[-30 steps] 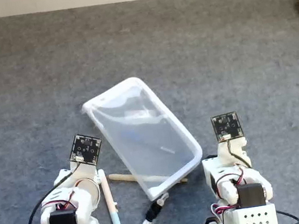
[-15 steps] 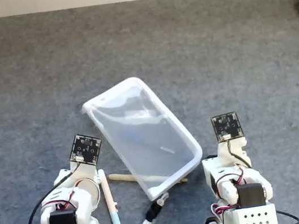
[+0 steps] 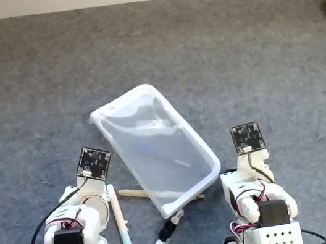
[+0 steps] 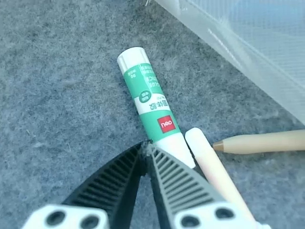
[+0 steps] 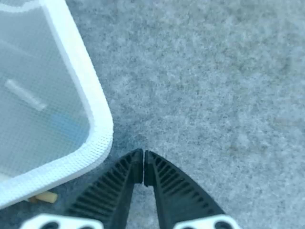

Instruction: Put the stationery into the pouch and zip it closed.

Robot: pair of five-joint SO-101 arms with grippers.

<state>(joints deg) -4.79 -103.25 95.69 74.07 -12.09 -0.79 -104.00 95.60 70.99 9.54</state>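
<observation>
**On the grey carpet: both grippers clenched on nothing, stationery outside the pouch**

Over the table, the high view shows a translucent white mesh rectangular pouch (image 3: 119,102) lying flat and slanted on the grey carpet (image 3: 231,41), between the left arm (image 3: 75,230) and the right arm (image 3: 257,197). A plain wooden pencil (image 3: 134,193) lies partly under the pouch's near end, its free part pointing toward the left arm. A slim pale pink and light blue pen (image 3: 123,226) lies just beside the left arm, outside the pouch.

From the left wrist, the left gripper (image 4: 146,144) has its jaws pressed together with nothing between them. A green and white cylindrical glue stick (image 4: 147,105) lies on the carpet right at the gripper's tips, its near end running alongside one finger. The pen (image 4: 214,171) rests against that end of the glue stick, and the pencil (image 4: 262,141) points its tip at the pen's rounded end. An edge of the pouch (image 4: 248,43) lies beyond them, apart from the glue stick.

From the right wrist, the right gripper (image 5: 143,152) is also clenched and grasps nothing, hanging over bare carpet just beside the pouch's rounded corner (image 5: 93,98). The pencil's blunt end (image 5: 45,196) peeks from under the pouch rim. Faint pale and blue shapes show through the mesh; I cannot tell what they are.
</observation>
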